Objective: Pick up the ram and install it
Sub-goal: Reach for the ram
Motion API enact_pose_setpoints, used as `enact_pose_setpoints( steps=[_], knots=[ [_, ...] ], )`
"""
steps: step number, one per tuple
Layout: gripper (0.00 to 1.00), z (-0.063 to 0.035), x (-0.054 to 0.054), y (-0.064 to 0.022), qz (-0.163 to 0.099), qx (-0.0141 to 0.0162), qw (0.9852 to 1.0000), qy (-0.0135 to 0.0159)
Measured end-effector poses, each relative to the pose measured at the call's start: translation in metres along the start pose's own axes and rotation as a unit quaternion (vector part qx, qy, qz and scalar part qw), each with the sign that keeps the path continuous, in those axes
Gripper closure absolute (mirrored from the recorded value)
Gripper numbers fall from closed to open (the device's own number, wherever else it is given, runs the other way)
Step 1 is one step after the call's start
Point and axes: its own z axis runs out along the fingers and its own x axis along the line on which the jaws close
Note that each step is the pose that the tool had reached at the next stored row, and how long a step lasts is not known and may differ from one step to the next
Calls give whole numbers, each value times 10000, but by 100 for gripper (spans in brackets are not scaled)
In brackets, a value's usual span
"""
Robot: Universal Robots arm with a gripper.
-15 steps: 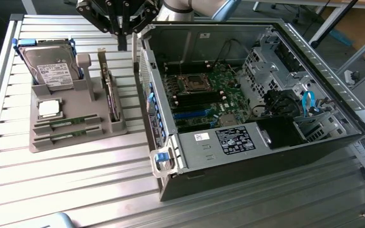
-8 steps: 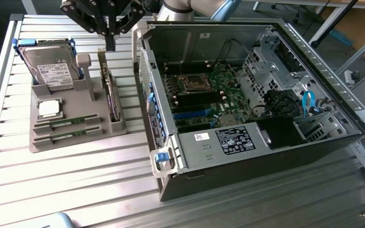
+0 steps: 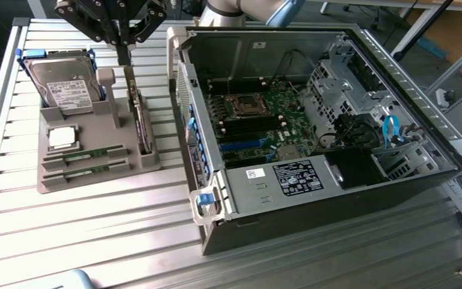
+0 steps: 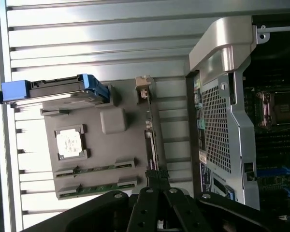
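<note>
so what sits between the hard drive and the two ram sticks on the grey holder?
The silver processor chip, clear in the exterior view.

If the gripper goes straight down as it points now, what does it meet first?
Most likely the top edge of the upright expansion card in the gray holder; the shut gripper hangs over its end. Depth is unclear. The ram sticks lie aside.
</note>
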Motion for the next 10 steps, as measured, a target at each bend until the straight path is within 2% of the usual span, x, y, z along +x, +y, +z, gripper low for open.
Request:
enact_pose_setpoints(
  steps=[9,10],
  knots=[
    [90,-7,256,-19,0,0,10000,0],
    [90,-9,314,-24,-1,0,10000,0]
  ],
)
